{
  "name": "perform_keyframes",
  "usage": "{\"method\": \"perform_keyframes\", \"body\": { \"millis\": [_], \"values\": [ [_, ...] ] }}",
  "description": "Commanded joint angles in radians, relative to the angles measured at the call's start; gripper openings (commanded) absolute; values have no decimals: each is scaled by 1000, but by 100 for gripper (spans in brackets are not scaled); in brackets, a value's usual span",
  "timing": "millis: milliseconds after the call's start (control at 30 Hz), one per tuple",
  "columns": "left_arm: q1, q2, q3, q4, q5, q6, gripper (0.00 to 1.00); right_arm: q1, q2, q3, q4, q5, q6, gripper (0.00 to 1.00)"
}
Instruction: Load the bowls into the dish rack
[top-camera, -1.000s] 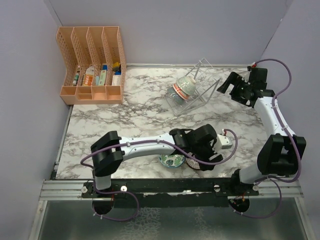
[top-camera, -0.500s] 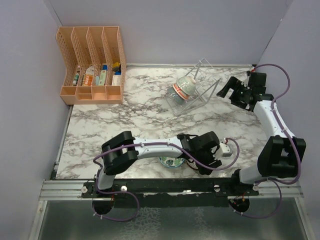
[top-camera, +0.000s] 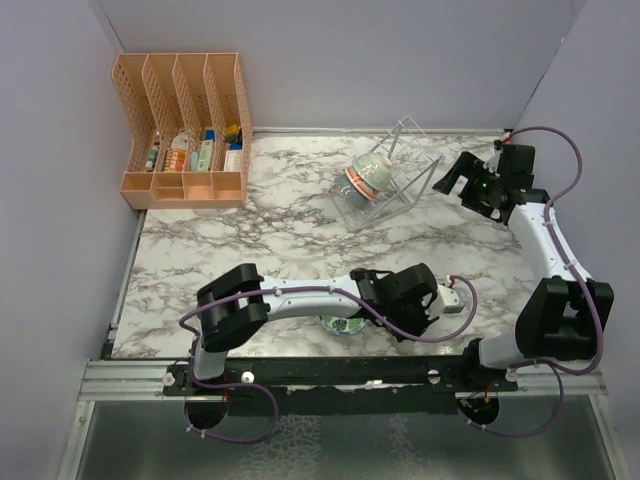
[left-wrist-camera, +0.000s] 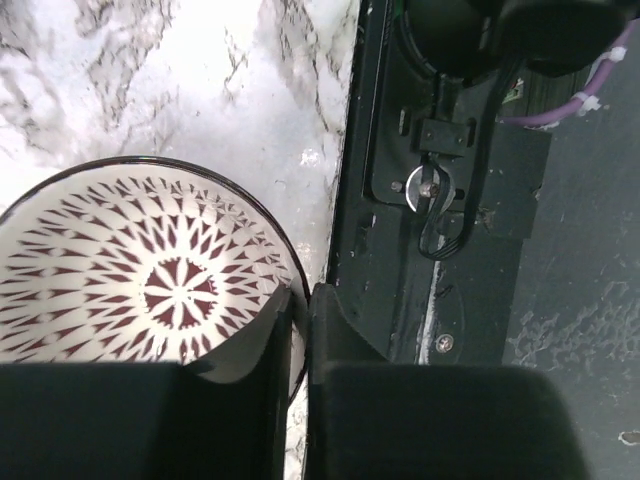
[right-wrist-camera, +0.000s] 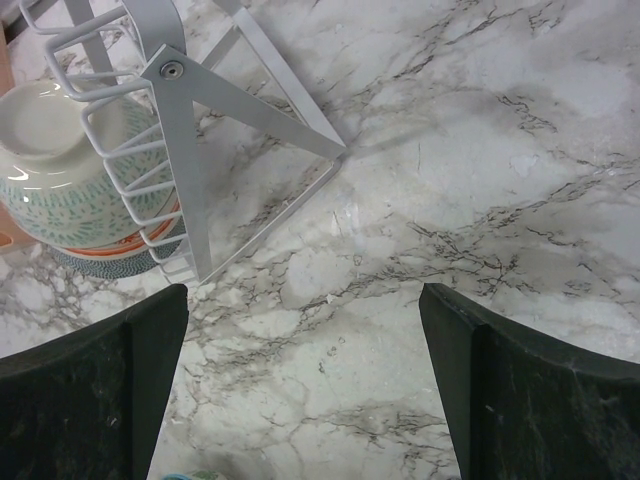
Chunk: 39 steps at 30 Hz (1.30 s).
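A bowl (left-wrist-camera: 150, 270) with a dark rim and a white-and-maroon star pattern inside sits at the table's near edge. My left gripper (left-wrist-camera: 300, 292) is shut on its right rim, one finger inside and one outside. From above, the left gripper (top-camera: 398, 322) covers this bowl. The teal-green bowl (top-camera: 343, 323) lies just to its left. A red-rimmed bowl (top-camera: 365, 178) leans on its side in the white wire dish rack (top-camera: 392, 195), also seen as the bowl (right-wrist-camera: 55, 165) in the rack (right-wrist-camera: 190, 120). My right gripper (right-wrist-camera: 305, 390) hangs open and empty over bare marble right of the rack.
An orange slotted organizer (top-camera: 185, 130) with small items stands at the back left. The black mounting rail (left-wrist-camera: 440, 200) runs right beside the gripped bowl at the table's near edge. Walls close in the left, back and right sides.
My left gripper has closed onto the patterned bowl's rim. The right arm shifted slightly to the right and then stayed still, jaws still wide.
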Motion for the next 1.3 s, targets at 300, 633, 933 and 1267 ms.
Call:
{"method": "perform_keyframes", "body": {
  "millis": [300, 633, 933, 1267],
  "values": [
    [-11, -113, -36, -93, -110, 52, 0, -7, -59, -24, 15, -14, 6, 100],
    [-5, -115, 5, -167, -154, 121, 0, -7, -79, -36, 15, -11, 23, 100],
    [20, -128, 104, -201, -218, 151, 0, -8, -74, -33, 15, -10, 24, 99],
    [104, -151, 184, -223, -193, 87, 0, -8, -45, -9, 22, -53, 41, 100]
  ]
}}
